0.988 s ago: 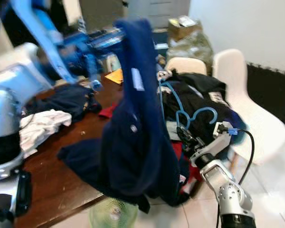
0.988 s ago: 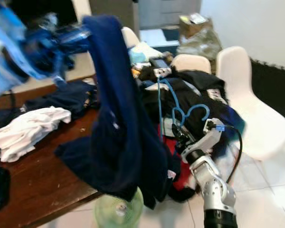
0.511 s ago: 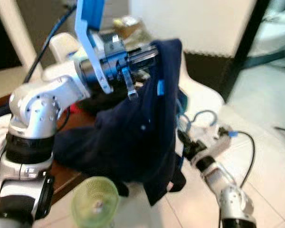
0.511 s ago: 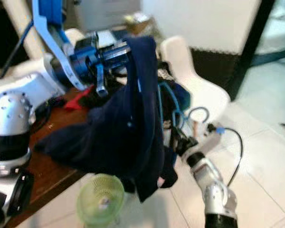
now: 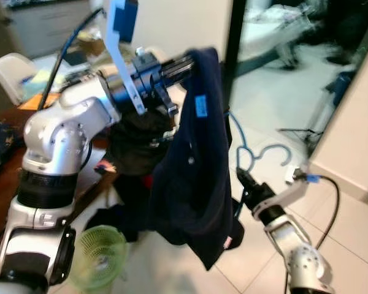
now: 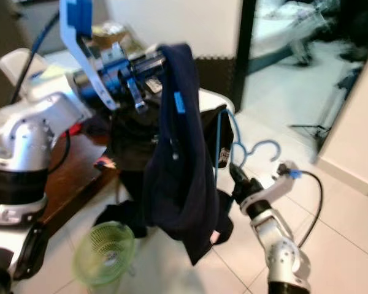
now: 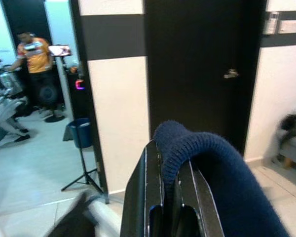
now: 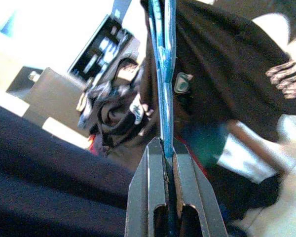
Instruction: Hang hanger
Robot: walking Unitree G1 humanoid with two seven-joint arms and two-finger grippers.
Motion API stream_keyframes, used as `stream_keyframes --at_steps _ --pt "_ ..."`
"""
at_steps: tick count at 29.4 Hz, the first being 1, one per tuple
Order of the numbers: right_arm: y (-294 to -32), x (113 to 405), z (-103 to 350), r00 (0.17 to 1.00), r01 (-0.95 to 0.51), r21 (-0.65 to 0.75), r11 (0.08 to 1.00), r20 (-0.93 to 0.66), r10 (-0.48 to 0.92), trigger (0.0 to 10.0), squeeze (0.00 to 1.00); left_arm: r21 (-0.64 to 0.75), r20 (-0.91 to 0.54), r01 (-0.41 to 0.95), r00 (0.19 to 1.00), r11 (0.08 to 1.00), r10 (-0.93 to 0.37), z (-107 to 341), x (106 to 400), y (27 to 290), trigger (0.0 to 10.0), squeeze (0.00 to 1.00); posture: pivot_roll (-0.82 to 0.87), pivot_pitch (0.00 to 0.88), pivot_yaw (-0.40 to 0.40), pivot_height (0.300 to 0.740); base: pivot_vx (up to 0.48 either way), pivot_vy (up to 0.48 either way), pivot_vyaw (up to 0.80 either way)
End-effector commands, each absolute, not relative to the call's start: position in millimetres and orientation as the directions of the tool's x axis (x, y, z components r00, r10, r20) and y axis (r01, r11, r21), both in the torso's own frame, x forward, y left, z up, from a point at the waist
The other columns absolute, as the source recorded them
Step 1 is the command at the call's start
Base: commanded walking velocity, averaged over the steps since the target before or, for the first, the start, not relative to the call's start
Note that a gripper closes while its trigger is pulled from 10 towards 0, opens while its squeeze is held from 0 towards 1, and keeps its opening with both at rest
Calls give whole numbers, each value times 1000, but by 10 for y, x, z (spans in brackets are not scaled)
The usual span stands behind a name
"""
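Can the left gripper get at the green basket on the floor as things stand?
Probably not. The left gripper is raised high and shut on the navy garment, which drapes down in front. The green basket sits low by the table edge; reaching it would mean dropping or dragging the garment.

Bright daylight, perhaps from the glazed doorway; head views blurred, backgrounds overexposed.

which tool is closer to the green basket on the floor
Right. The left tool holds the navy garment up above the green basket; the right tool, gripping the blue hanger, is lower, though across past the garment.
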State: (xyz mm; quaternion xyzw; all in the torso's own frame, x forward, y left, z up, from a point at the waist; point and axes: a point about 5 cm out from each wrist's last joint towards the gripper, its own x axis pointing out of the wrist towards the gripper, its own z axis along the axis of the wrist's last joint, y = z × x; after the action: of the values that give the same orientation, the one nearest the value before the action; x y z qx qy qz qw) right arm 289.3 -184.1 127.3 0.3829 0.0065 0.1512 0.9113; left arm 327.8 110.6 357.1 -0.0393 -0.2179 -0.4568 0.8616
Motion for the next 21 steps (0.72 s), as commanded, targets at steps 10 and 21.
stream_keyframes --at_steps 10,21 --pt "-2123 2990 1238 873 -244 121 962 -405 273 10000 0 123 402 746 565 654 -720 3393 3395 1128 10000 0 3 12 9 740 0 0 -682" --pt "-2415 2932 1185 823 -256 -175 951 -555 120 10000 0 267 190 584 748 767 -636 2875 3675 1200 10000 0 -7 6 6 740 0 0 0"
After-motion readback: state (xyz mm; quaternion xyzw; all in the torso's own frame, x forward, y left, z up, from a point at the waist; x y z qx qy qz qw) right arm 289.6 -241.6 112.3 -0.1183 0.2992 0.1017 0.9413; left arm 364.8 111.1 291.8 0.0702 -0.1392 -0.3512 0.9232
